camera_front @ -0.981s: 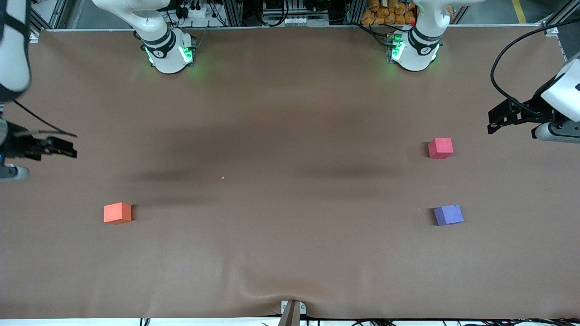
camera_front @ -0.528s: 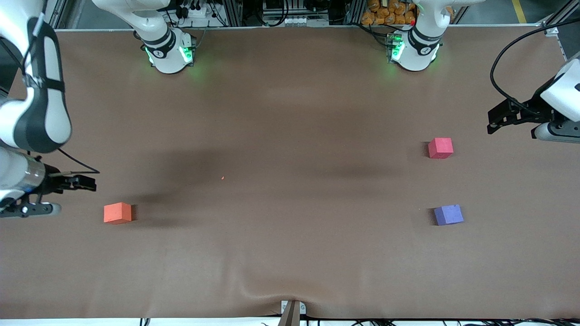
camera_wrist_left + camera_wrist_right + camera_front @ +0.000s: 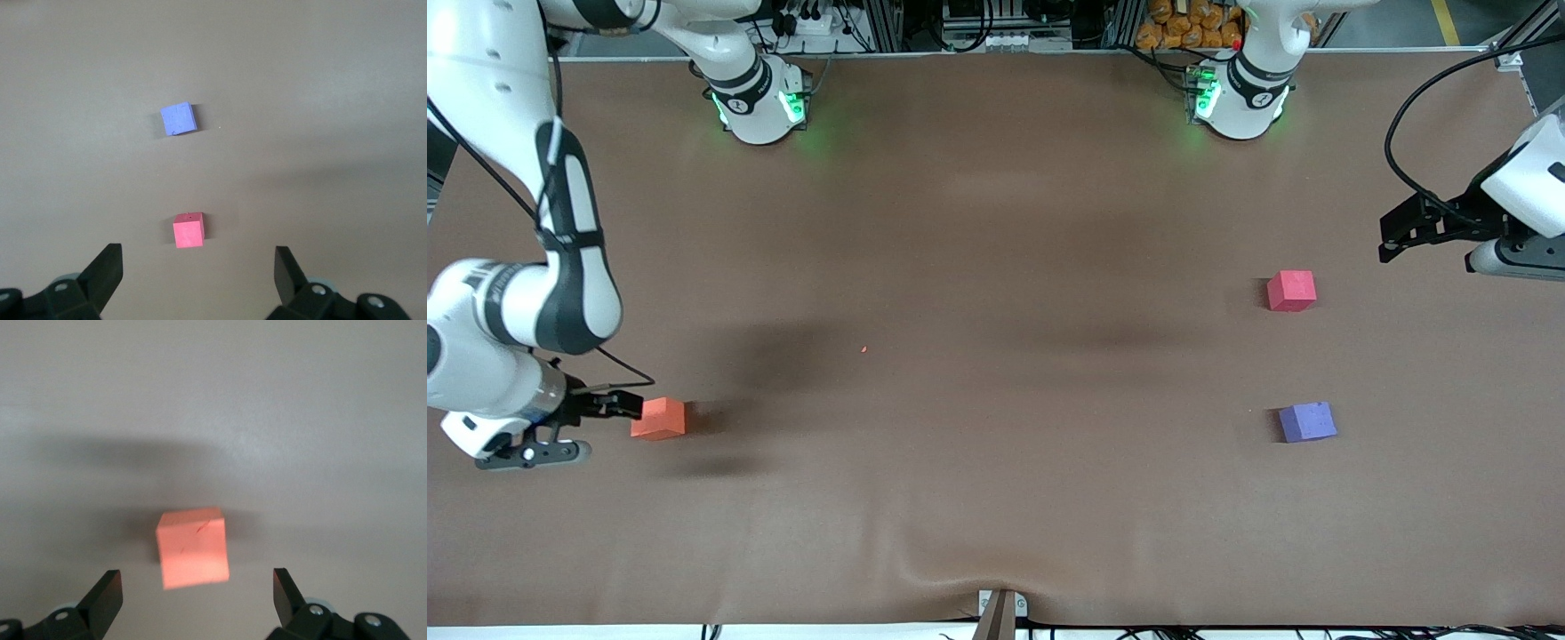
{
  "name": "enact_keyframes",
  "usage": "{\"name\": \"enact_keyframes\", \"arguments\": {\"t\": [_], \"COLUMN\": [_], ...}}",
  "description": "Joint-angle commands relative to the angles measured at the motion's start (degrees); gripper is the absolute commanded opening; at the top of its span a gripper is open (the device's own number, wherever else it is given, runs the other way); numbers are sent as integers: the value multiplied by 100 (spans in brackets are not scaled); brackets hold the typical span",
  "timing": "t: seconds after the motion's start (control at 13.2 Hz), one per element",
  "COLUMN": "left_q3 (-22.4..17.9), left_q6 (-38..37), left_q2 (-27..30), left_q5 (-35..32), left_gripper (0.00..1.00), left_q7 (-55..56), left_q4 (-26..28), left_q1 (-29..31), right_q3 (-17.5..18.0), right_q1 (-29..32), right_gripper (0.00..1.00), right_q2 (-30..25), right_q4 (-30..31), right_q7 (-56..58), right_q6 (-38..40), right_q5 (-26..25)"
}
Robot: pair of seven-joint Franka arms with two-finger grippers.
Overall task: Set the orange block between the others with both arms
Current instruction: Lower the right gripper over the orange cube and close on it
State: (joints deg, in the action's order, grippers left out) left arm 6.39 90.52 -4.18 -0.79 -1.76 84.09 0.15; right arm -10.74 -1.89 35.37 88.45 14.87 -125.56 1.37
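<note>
The orange block point(image 3: 658, 419) lies on the brown table toward the right arm's end. My right gripper point(image 3: 630, 405) hangs well above it, open. In the right wrist view the orange block point(image 3: 193, 548) sits just ahead of the right gripper point(image 3: 195, 580), whose fingers stand wide apart with nothing between them. The red-pink cube point(image 3: 1291, 291) and the purple-blue cube point(image 3: 1307, 421) lie toward the left arm's end, the purple-blue one nearer the front camera. My left gripper point(image 3: 1389, 240) waits open over the table's end beside them. From there the left wrist view takes in the red-pink cube point(image 3: 189, 231) and the purple-blue cube point(image 3: 179, 119).
A brown cover point(image 3: 996, 222) spans the table, with a wrinkle point(image 3: 951, 569) near its front edge above a small bracket point(image 3: 1000, 610). A tiny orange speck point(image 3: 863, 349) lies mid-table. A black cable point(image 3: 1414, 116) loops over the table by the left arm's wrist.
The right arm has swung in from the table's end, bringing its open gripper toward the front camera and down to well above the orange block. The left arm has hardly moved. No cube has moved.
</note>
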Motion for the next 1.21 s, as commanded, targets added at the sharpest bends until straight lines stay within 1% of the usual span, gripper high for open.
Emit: {"name": "enact_keyframes", "arguments": {"t": [0.0, 0.23, 0.45, 0.6, 0.83, 1.13], "left_q3": [29, -7, -7, -7, -7, -7], "left_q6": [10, 10, 10, 10, 10, 10], "left_q2": [13, 4, 4, 4, 4, 4], "left_q5": [-35, -35, -35, -35, -35, -35], "left_gripper": [100, 100, 100, 100, 100, 100], "left_q7": [-97, -97, -106, -106, -106, -114], "left_q4": [-33, -33, -16, -16, -24, -25], "left_q1": [38, 64, 100, 100, 109, 109], "right_q3": [55, 63, 72, 229, 301, 301], "right_q1": [163, 163, 119, 145, 154, 198], "right_gripper": [100, 100, 100, 100, 100, 100], "right_q2": [321, 541, 612, 708, 857, 876], "right_q4": [-223, -223, -223, -223, -223, -223], "right_q7": [324, 324, 324, 333, 359, 657], "right_q6": [-126, -302, -311, -398, -584, -575], "right_q5": [-31, -23, -23, -23, -31, -23]}}
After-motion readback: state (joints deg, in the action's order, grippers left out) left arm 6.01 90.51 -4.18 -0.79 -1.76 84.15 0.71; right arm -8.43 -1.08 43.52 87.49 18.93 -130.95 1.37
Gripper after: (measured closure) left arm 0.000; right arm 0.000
